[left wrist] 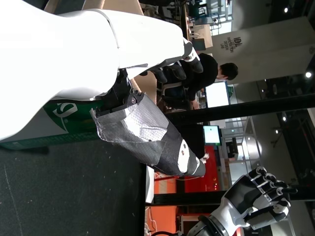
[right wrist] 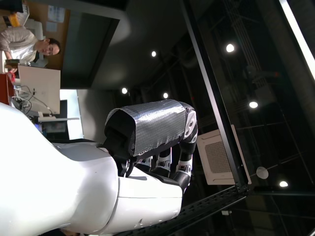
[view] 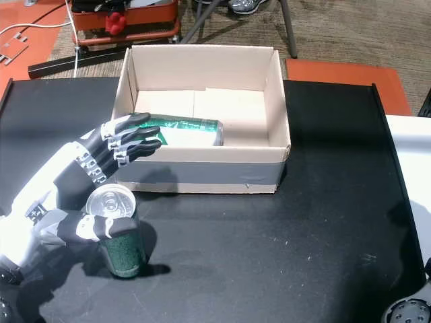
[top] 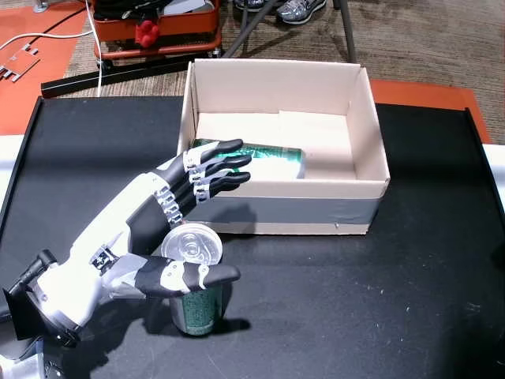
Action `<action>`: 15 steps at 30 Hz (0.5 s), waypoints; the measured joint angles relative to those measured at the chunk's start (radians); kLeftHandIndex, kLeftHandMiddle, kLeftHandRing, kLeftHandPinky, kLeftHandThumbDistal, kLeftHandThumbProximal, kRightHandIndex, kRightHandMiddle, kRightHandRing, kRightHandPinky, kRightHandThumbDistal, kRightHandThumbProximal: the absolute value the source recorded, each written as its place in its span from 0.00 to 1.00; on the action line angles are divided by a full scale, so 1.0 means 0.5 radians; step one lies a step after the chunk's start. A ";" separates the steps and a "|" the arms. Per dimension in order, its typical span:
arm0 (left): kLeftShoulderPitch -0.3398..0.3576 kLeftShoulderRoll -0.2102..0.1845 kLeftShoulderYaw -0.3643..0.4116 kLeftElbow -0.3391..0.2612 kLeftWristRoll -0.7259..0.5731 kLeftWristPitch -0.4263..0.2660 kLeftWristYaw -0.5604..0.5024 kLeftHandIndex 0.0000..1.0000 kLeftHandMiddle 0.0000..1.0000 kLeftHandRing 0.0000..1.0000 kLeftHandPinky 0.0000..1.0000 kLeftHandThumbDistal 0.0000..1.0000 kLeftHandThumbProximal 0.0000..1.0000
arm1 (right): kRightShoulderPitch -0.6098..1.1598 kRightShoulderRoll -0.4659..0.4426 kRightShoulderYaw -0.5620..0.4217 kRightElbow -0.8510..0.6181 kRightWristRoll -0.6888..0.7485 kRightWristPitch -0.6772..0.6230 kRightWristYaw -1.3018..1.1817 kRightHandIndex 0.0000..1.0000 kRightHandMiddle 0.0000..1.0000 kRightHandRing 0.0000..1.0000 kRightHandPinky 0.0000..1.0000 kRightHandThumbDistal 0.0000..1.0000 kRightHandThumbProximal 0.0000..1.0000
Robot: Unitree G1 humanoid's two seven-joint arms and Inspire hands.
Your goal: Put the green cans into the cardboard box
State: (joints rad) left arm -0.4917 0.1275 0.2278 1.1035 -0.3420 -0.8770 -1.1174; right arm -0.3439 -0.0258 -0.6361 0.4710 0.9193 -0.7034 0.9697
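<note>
The left hand (top: 177,229) is built of white shell plates over black finger segments, with silver-grey knuckle joints (seen in both head views). A small black metal joint is seen at the thumb's base, near the wrist. On the right hand (right wrist: 157,147), a white forearm shell and a thumb wrapped in grey tape are seen.

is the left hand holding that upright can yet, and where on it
Not clearly. The left hand is around the upper part of the upright green can, thumb across its front, fingers extended past it toward the cardboard box. A closed hold cannot be told.
</note>
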 measured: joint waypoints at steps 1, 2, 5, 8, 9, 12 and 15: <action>0.000 0.001 0.000 0.014 0.009 -0.004 0.004 0.91 0.88 0.91 0.93 0.96 0.22 | 0.002 0.000 0.000 -0.007 0.001 0.009 0.001 0.28 0.32 0.41 0.48 0.17 0.31; 0.000 0.003 -0.001 0.024 0.022 -0.005 0.010 0.90 0.88 0.91 0.93 0.97 0.23 | 0.001 0.000 0.000 -0.012 0.003 0.015 0.001 0.28 0.32 0.41 0.48 0.17 0.31; 0.000 0.006 -0.004 0.048 0.059 -0.020 0.037 0.88 0.87 0.89 0.90 0.95 0.22 | 0.002 0.000 -0.001 -0.020 0.004 0.033 0.000 0.26 0.31 0.40 0.48 0.16 0.30; 0.000 0.007 -0.007 0.058 0.072 -0.090 0.055 0.87 0.87 0.87 0.85 0.93 0.21 | 0.003 0.000 -0.003 -0.029 0.009 0.046 0.004 0.26 0.31 0.41 0.48 0.16 0.30; 0.000 0.007 -0.007 0.058 0.073 -0.127 0.058 0.87 0.87 0.87 0.84 0.94 0.20 | 0.003 0.000 -0.003 -0.036 0.016 0.059 0.008 0.26 0.31 0.41 0.48 0.16 0.29; 0.000 0.007 -0.024 0.070 0.096 -0.180 0.092 0.88 0.88 0.87 0.84 0.93 0.17 | 0.012 0.000 -0.003 -0.067 0.022 0.096 0.008 0.26 0.31 0.41 0.47 0.18 0.28; 0.000 0.012 -0.046 0.130 0.143 -0.171 0.166 0.88 0.87 0.88 0.86 0.94 0.14 | 0.025 0.000 -0.004 -0.077 0.030 0.124 0.008 0.26 0.31 0.40 0.46 0.20 0.28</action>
State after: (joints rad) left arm -0.4917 0.1333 0.2046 1.1684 -0.2705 -0.9627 -1.0345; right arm -0.3316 -0.0257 -0.6381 0.4326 0.9345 -0.6414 0.9738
